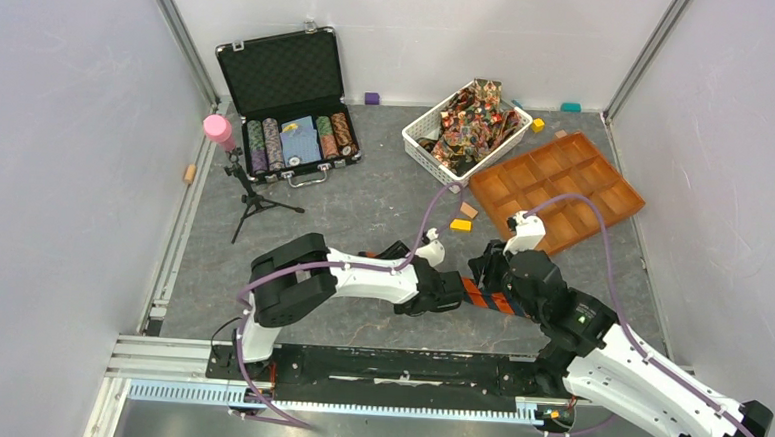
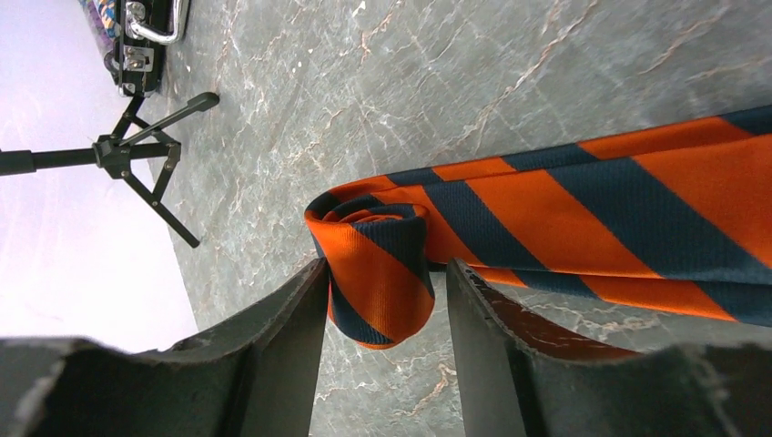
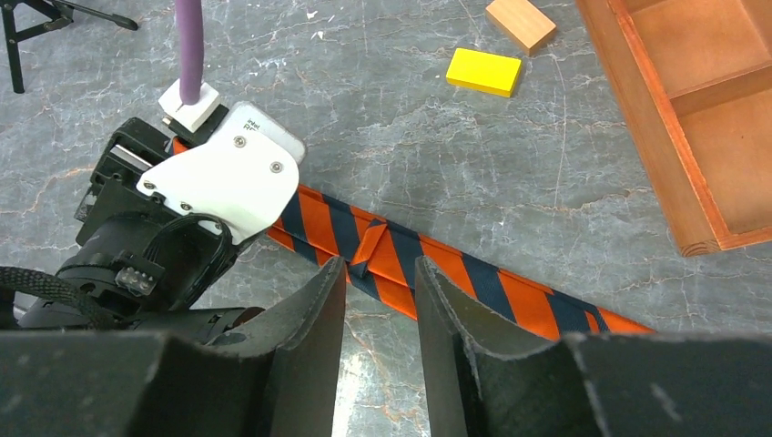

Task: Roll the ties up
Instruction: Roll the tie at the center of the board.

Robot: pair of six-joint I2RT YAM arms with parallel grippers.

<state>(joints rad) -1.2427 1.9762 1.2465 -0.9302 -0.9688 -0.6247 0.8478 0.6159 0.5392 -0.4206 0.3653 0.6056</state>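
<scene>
The left gripper (image 2: 385, 269) had let go of the rolled end of the striped tie (image 2: 546, 209), and the rest of the tie lay flat across the desk (image 2: 410, 73). The right gripper (image 3: 380, 266) stood released, its fingers apart over that flat stretch. The patterned ties (image 1: 472, 118) sat heaped in the basket (image 1: 427, 153) farther back.
</scene>
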